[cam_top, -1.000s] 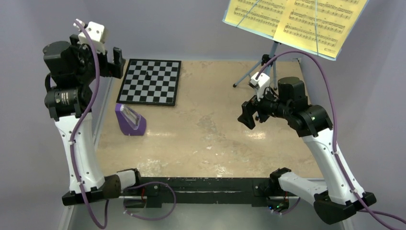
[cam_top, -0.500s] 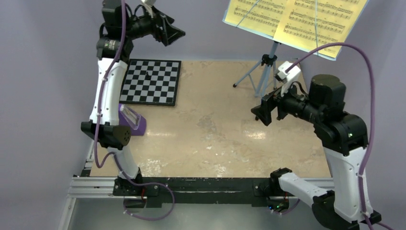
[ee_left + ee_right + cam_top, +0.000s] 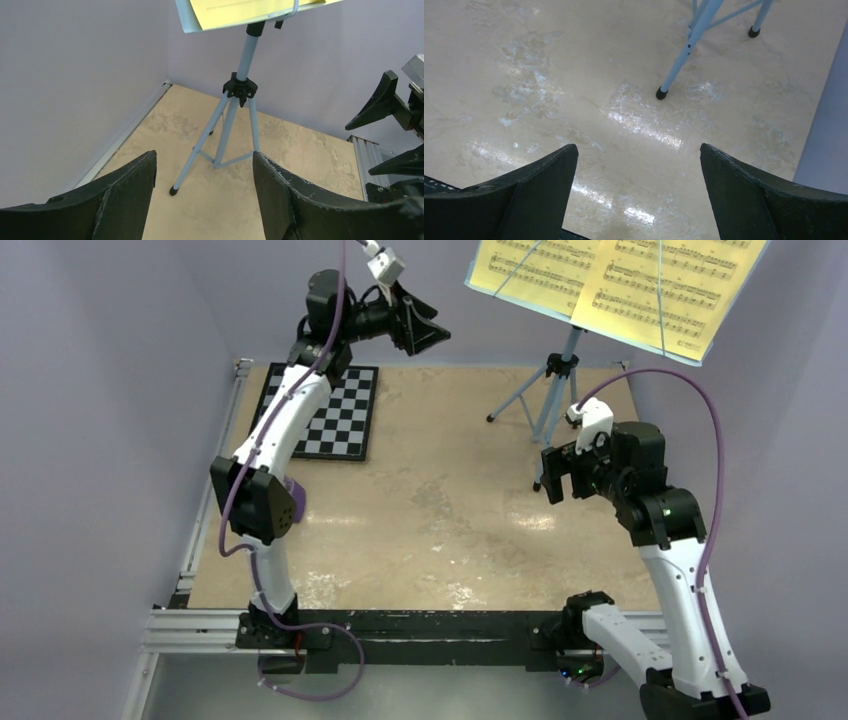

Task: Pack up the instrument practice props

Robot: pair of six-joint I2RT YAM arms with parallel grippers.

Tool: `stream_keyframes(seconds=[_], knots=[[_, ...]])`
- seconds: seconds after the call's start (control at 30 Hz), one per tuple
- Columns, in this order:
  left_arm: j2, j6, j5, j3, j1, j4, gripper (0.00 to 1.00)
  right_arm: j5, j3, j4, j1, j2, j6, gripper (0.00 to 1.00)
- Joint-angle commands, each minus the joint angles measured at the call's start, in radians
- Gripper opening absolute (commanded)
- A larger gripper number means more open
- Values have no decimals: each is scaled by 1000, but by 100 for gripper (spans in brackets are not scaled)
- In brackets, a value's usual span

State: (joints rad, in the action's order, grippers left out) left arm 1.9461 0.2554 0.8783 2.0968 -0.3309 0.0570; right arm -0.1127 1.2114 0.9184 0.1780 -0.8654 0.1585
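Note:
The light blue tripod music stand (image 3: 558, 380) stands at the back right, and its tray (image 3: 500, 288) carries the yellow sheet of printed music (image 3: 620, 285). My left gripper (image 3: 428, 328) hangs high, left of the tray, open and empty. In the left wrist view the stand's pole (image 3: 241, 95) rises beyond my open left gripper (image 3: 204, 160), with the yellow sheet (image 3: 235, 9) above. My right gripper (image 3: 553, 475) is open and empty just in front of the tripod's legs. The right wrist view shows two legs (image 3: 680, 62) ahead of my right gripper (image 3: 639, 155). Only a sliver of the purple metronome (image 3: 296, 502) shows behind the left elbow.
A black-and-white checkerboard (image 3: 340, 420) lies at the back left, partly under the left arm. Lilac walls close the table on the left, back and right. The beige tabletop (image 3: 440, 530) ends at a black rail in front.
The left arm swung in from the far left, over the checkerboard, toward the stand's tray, its jaws narrowing a little. The right arm sank a little and drew right, closer to the tripod's legs.

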Motion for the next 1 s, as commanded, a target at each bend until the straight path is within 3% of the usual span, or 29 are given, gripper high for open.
stream_keyframes(seconds=[0.0,0.23,0.37,0.7,0.97], knots=[[63,42,-7,-62,-42,-255,73,36,-1,-54,-12,9,41,97],[342,-6,65,72,-112,-399,66,66,-53,-148,-15,-81,31,93],[491,-17,26,178,-149,-437,67,71,-38,-145,-21,-109,49,92],[693,-99,-183,367,-246,-453,73,61,-73,-69,-25,-98,29,92],[807,-143,-223,471,-302,-464,73,40,-36,-28,-25,-100,26,92]])
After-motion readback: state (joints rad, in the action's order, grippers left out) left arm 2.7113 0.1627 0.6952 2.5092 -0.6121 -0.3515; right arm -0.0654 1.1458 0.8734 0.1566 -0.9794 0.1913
